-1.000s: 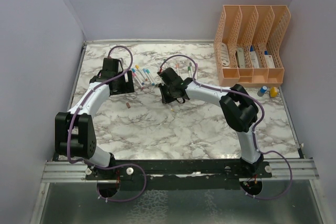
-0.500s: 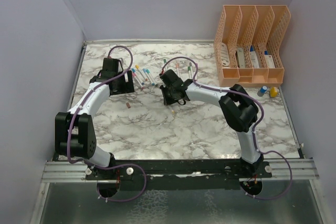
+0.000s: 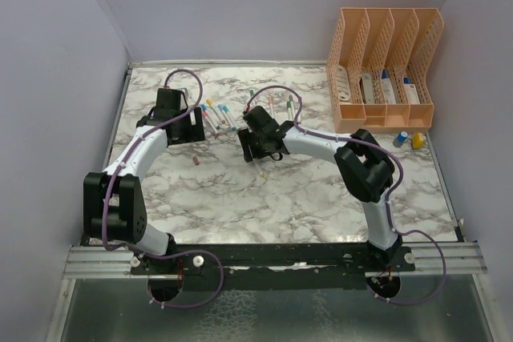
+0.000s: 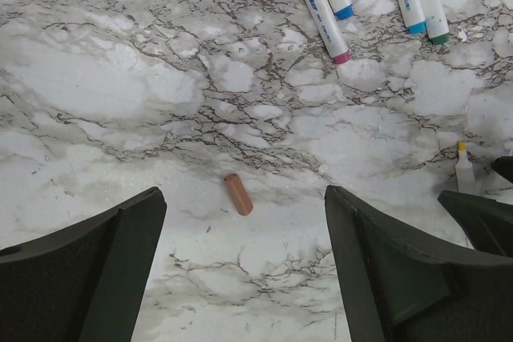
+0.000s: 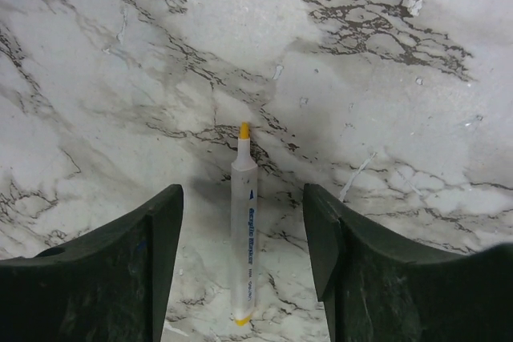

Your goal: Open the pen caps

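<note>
A small orange-brown pen cap (image 4: 238, 194) lies loose on the marble, level with the tips of my open, empty left gripper (image 4: 243, 218); it also shows in the top view (image 3: 196, 162). Several capped white pens (image 4: 321, 10) lie beyond it, in a row (image 3: 216, 114). My right gripper (image 5: 240, 198) is open and low over an uncapped white pen with a yellow tip (image 5: 243, 238), which lies on the table between the jaws without touching them. In the top view the left gripper (image 3: 191, 132) and right gripper (image 3: 250, 150) sit mid-table.
A peach lattice file organiser (image 3: 385, 62) stands at the back right. A small blue item (image 3: 401, 139) and a yellow one (image 3: 417, 140) lie in front of it. A few more pens (image 3: 276, 103) lie behind the right gripper. Purple walls enclose the table.
My right gripper has shifted slightly to the left over the uncapped pen. The left arm has not moved.
</note>
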Available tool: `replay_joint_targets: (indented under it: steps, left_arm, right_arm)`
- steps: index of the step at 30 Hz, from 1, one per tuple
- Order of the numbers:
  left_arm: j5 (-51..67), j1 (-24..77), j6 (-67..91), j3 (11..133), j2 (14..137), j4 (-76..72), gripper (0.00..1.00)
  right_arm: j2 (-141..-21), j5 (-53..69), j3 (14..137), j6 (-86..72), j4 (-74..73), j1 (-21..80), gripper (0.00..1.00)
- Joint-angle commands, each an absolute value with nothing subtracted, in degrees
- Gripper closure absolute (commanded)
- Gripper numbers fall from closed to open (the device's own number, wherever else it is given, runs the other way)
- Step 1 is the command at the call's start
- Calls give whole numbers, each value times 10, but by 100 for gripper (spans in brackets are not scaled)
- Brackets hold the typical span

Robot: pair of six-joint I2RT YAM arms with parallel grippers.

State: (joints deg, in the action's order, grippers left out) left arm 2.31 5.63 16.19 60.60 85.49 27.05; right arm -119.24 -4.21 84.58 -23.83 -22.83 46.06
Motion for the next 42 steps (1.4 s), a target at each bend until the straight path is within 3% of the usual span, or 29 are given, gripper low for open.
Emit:
replay_joint_targets:
  steps: [1,3,4,5,11,17,20,42]
  left_arm:
    - [21,53,172,618,825,255,16]
    - [20,52,178,616,819,251,12]
    - [20,51,182,615,816,249,3]
    - [21,49,185,614,812,246,1]
    - [64,27,213,601,785,224,1]
    - [86,20,220,589,757,211,1]
    - [93,19,222,582,751,205,1]
    - [119,19,259,544,741,139,1]
  right_arm:
    - [-1169,-69,863,-207,-228,464,35]
    - [-1166,-66,877,-186,-214,464,30]
    - [-1168,-65,889,-177,-210,464,29]
    - [-1174,-63,904,-169,-209,464,28]
    - [-1247,-98,1044,-119,-247,464,30]
    - [-1317,-118,1184,-110,-298,438,44]
    - [-1341,-114,1233,-120,-326,409,45]
    - [-1430,-94,1259,-66,-210,350,45]
